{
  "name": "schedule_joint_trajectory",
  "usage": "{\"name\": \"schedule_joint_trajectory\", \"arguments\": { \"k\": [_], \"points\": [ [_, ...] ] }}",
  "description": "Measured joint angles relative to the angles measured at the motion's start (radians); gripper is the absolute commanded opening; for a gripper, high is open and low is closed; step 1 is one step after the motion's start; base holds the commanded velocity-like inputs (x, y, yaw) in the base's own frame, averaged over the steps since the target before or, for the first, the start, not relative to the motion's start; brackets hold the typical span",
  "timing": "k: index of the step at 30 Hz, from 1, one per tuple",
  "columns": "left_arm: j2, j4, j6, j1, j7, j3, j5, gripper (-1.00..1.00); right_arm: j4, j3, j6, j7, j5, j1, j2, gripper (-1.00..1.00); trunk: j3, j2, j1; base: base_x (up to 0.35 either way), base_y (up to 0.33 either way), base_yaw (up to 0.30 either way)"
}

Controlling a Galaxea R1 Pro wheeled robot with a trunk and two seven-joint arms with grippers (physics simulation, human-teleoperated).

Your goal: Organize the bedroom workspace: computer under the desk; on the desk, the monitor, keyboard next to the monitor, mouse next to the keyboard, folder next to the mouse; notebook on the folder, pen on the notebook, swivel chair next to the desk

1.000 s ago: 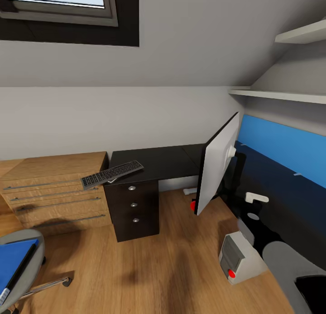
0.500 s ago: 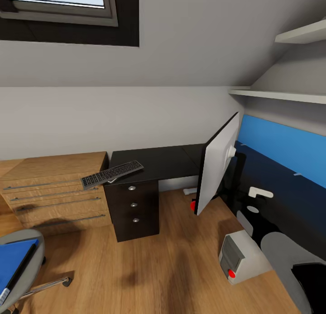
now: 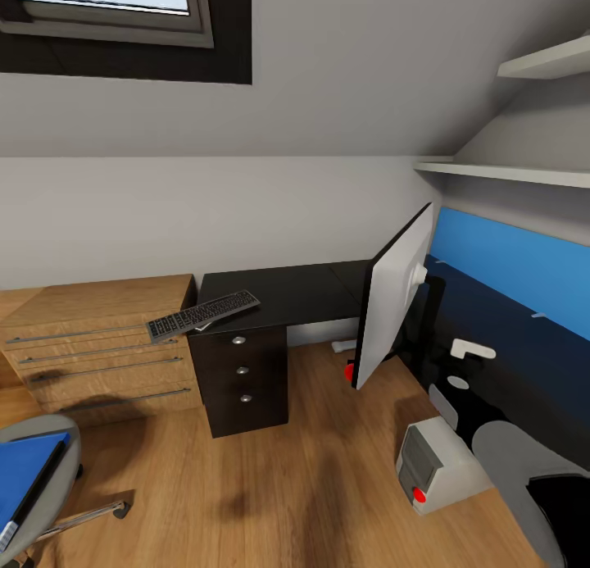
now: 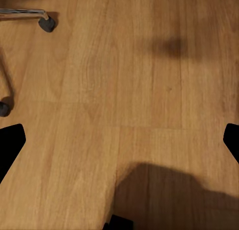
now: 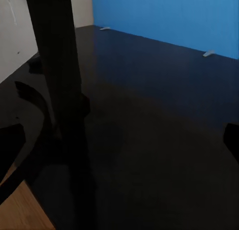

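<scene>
Standing edge-on at the right end of the black worktop (image 3: 287, 293), the white-backed monitor (image 3: 392, 297) rises on its dark stand (image 5: 59, 90), while the grey keyboard (image 3: 202, 314) lies at the worktop's left corner, overhanging onto the wooden dresser (image 3: 98, 347). Down on the wood floor (image 3: 270, 486) the grey computer tower (image 3: 433, 465) sits near the right arm, and the blue folder (image 3: 24, 478) rests on the swivel chair (image 3: 49, 437). Left tool (image 4: 119, 135) and right tool (image 5: 119, 140) both have their fingers spread wide apart, gripping nothing.

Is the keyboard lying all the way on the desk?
No. The keyboard sticks out past the black desk's corner, one end hanging over the wooden drawer chest.
</scene>
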Motion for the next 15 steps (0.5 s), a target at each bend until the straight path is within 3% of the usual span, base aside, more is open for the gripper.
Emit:
{"name": "schedule_joint_trajectory", "arguments": {
  "k": [5, 15],
  "points": [
    [0.0, 0.0, 0.0, 0.0, -0.001, 0.0, 0.0, 1.0, 0.01, 0.016, -0.013, 0.026, 0.011, 0.0, -0.005, 1.0, 0.0, 0.0, 0.0, 0.016, 0.0, 0.0],
    [0.0, 0.0, 0.0, 0.0, -0.003, 0.0, -0.001, 1.0, 0.037, 0.022, -0.024, 0.093, 0.016, 0.0, -0.014, 1.0, 0.0, 0.0, 0.0, 0.142, 0.0, 0.0]
  ]
}}
